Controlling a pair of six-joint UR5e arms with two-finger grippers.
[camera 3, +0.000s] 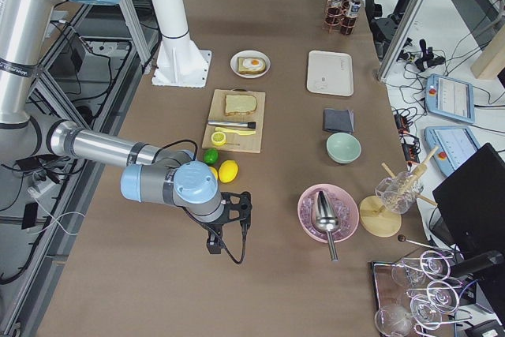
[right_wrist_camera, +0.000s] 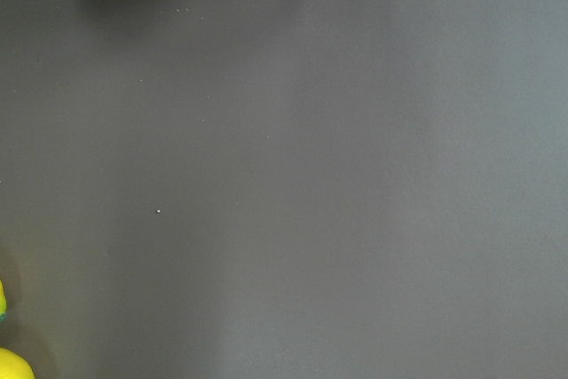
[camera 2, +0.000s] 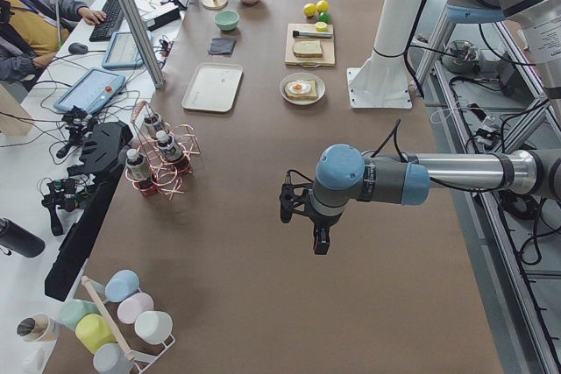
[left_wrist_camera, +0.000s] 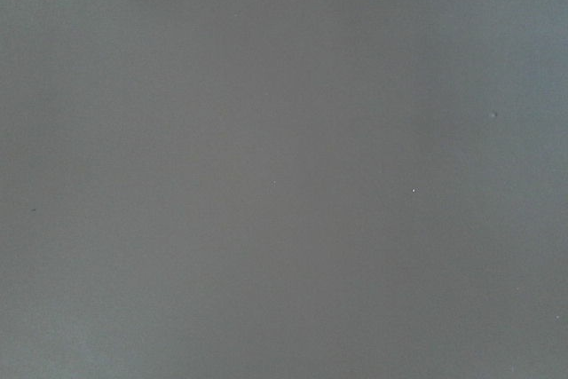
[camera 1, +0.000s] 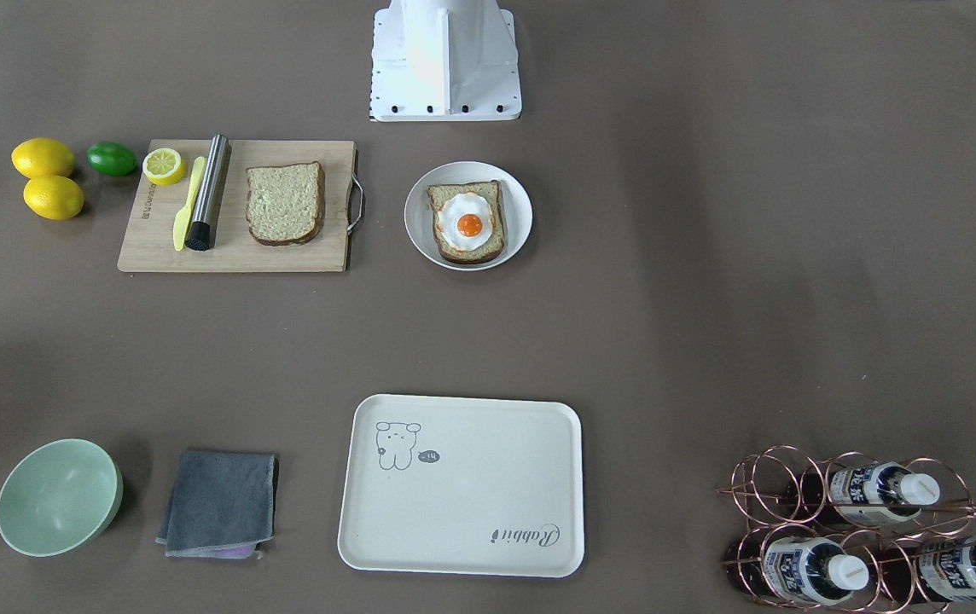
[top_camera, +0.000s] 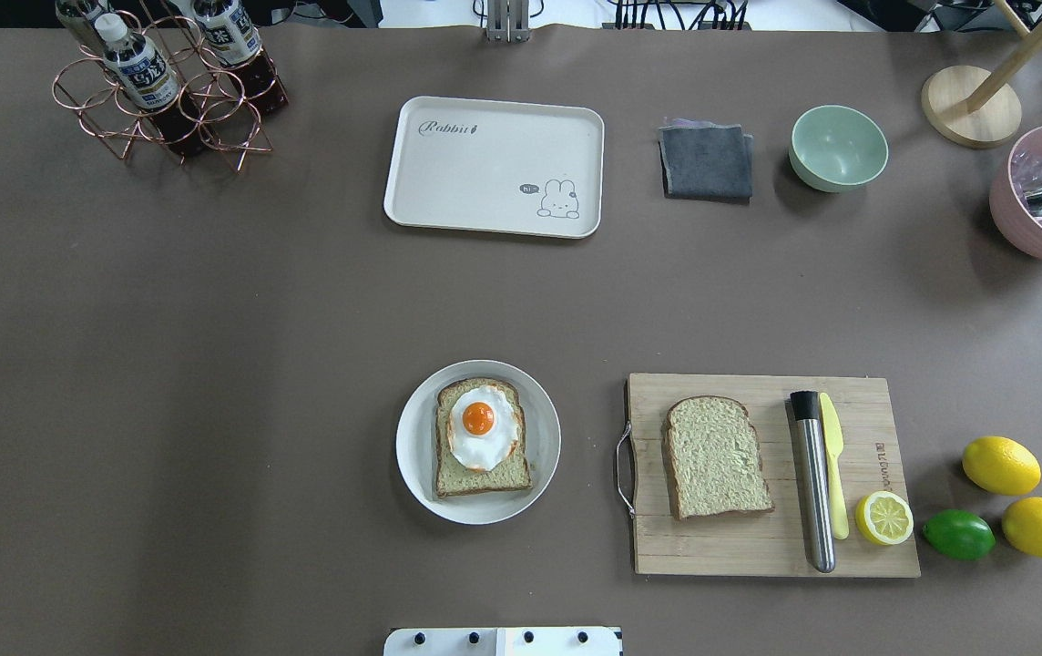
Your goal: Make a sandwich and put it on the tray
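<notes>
Left tool (camera 2: 302, 214) and right tool (camera 3: 229, 222) hang over bare bench (top_camera: 211, 364) out at the ends, and both are wide open. Nearest the base, the egg (top_camera: 482, 426) sits on a bread slice (top_camera: 485, 478) in the white dish (top_camera: 412, 446). The second slice (top_camera: 717, 456) is at 3 o'clock on the cutting board (top_camera: 758, 556), inside its edges. The tray (top_camera: 485, 191) is at 12 o'clock with all edges free and open bench between.
</notes>
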